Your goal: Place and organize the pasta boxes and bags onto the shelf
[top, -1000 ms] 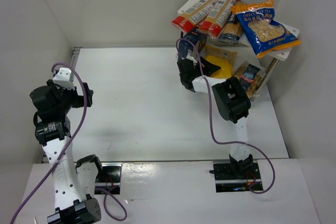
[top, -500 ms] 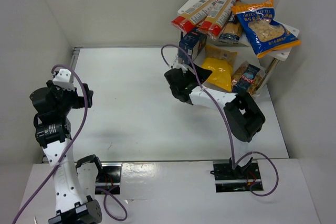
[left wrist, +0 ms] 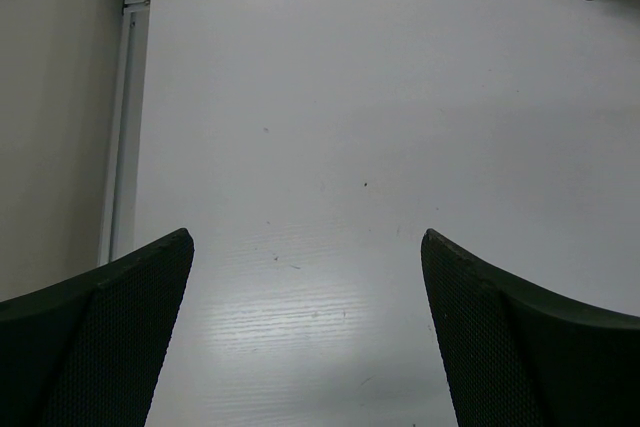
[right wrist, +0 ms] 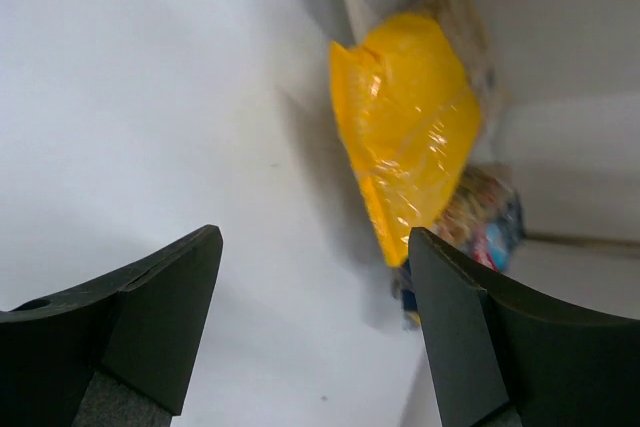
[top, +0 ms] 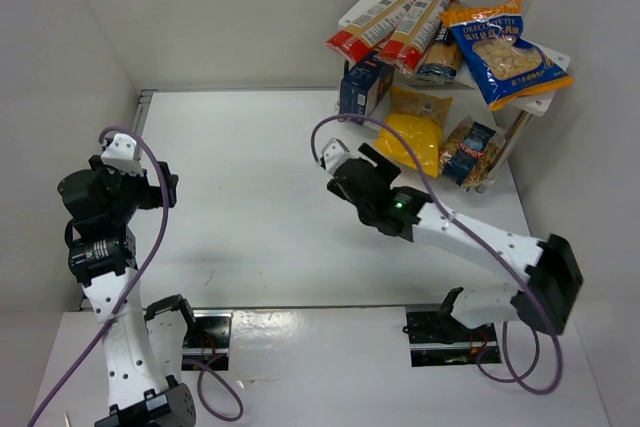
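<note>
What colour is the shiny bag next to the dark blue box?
Bright yellow. The bag shows best in the right wrist view, beyond the open fingers.

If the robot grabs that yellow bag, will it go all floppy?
Probably floppy: the yellow bag looks like wrinkled, soft film. Its glossy plastic may slip when pinched. It looks flattish, so rolling seems unlikely.

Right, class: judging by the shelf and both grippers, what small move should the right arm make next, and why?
Probably draw the right gripper back toward its base. It is open and empty, as is the left gripper, and every pack in view, such as the yellow bag and dark blue box, already sits on the shelf.
</note>
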